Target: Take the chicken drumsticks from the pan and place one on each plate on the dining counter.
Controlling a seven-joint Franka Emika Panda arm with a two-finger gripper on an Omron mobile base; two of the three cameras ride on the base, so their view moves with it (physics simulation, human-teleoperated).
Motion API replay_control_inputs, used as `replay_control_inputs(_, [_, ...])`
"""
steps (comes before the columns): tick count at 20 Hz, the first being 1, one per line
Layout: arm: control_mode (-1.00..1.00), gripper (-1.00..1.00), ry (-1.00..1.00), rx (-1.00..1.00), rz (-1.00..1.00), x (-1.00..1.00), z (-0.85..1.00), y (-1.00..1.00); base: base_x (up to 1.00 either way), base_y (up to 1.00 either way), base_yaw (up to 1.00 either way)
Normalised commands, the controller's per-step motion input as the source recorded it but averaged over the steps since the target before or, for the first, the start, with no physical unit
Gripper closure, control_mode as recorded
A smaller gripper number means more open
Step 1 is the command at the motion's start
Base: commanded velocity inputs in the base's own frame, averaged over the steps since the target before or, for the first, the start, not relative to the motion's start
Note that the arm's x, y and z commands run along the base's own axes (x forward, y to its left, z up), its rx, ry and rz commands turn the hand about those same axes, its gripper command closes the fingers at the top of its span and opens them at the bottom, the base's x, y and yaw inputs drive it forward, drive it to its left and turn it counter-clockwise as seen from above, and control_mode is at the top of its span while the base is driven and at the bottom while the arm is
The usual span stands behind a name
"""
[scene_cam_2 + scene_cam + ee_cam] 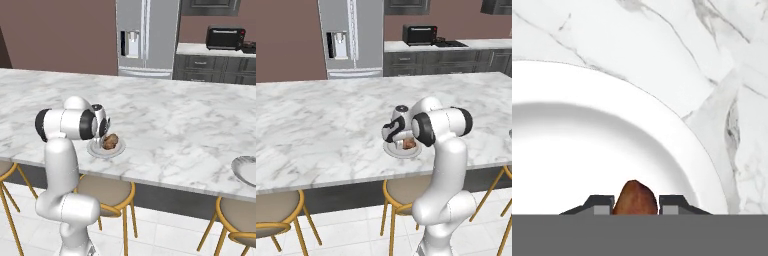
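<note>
A golden-brown chicken drumstick [635,197] sits between my gripper's [635,209] two dark fingertips [601,205], low over the bowl of a round white plate [587,150]. The gripper is shut on it. From the base, the drumstick [111,141] rests on or just above this plate [100,153] near the front edge of the white marble dining counter [175,115]. In the left base view my gripper [404,143] hangs over the same plate [398,152]. A second plate [245,171] lies at the counter's right end. I cannot pick out the pan.
Wooden stools [401,192] with yellow legs stand under the counter's front edge on both sides of my base. A steel fridge [351,37] and a black toaster oven [419,34] stand against the far wall.
</note>
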Motion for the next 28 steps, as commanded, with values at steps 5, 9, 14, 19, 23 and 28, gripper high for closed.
replay_control_inputs(5, [-1.0, 1.0, 0.0, 0.0, 0.0, 0.0, -0.11, 0.05, 0.0, 0.0, 0.0])
replay_control_inputs(9, [-1.0, -1.0, -0.01, 0.0, 0.0, 0.0, -0.01, 0.09, 0.0, 0.0, 0.0])
replay_control_inputs(14, [-1.0, -1.0, -0.01, 0.0, -0.01, -0.03, 0.04, 0.03, 0.0, 0.0, 0.0])
replay_control_inputs(19, [-1.0, -1.0, 0.0, 0.0, -0.04, -0.07, 0.18, 0.09, 0.0, 0.0, 0.0])
replay_control_inputs(23, [-1.0, -1.0, 0.0, 0.0, 0.0, -0.24, 0.43, 0.06, 0.0, 0.0, 0.0])
replay_control_inputs(28, [-1.0, -1.0, 0.0, 0.0, -0.02, -0.44, 0.47, 0.03, 0.0, 0.0, 0.0])
